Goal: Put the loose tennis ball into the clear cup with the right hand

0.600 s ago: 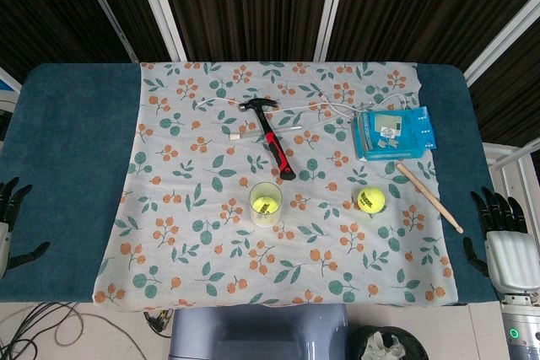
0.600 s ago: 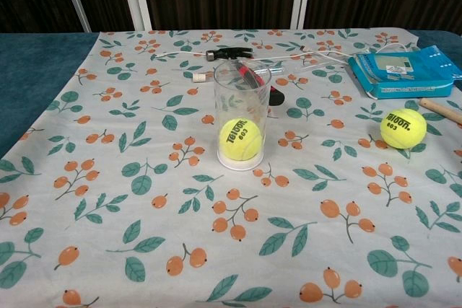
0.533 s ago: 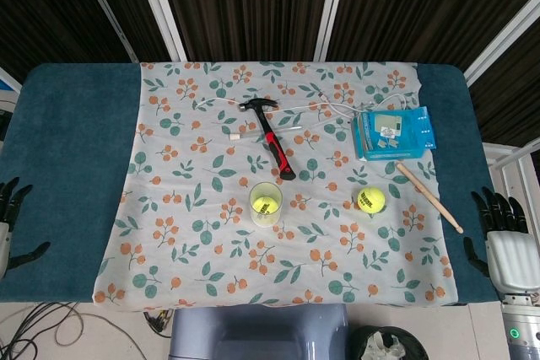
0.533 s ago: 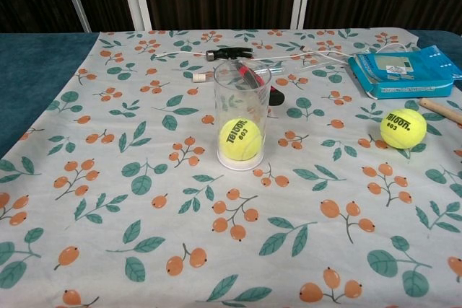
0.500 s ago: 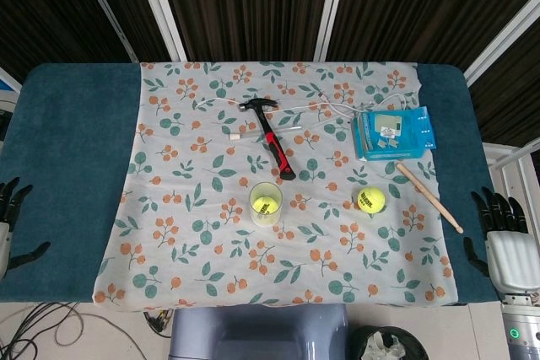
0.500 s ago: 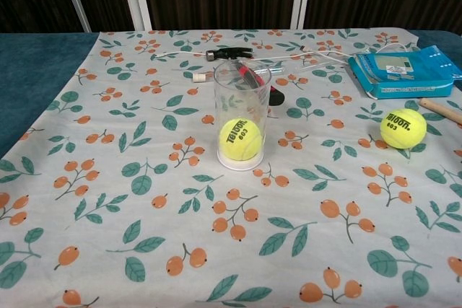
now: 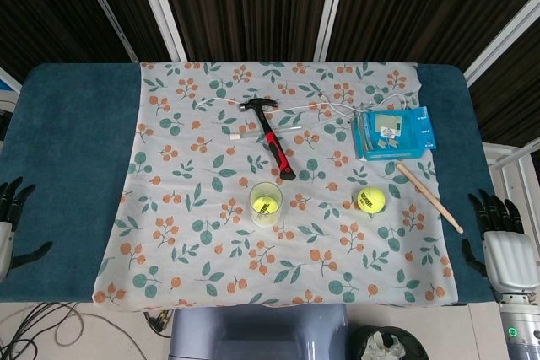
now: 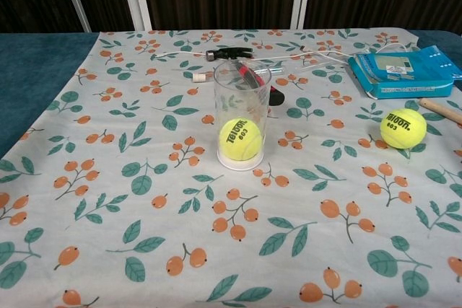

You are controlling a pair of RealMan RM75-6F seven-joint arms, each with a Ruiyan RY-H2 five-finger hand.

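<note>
Yellow loose tennis ball (image 7: 369, 200) sits on the flowery cloth (image 7: 211, 233) well right of the clear cup (image 7: 265, 203), while the empty right hand (image 7: 506, 252), fingers apart, waits farther right, ready to reach

Left hand (image 7: 10, 225) cropped by head view's edge, drumstick (image 8: 440, 108) cut off in chest view, hammer (image 8: 242, 70) partly behind clear cup (image 8: 242, 117)

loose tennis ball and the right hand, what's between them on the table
In the head view, the wooden stick lies slantwise on the cloth between the loose tennis ball and the right hand; beyond it, only floral cloth and blue tabletop.
</note>
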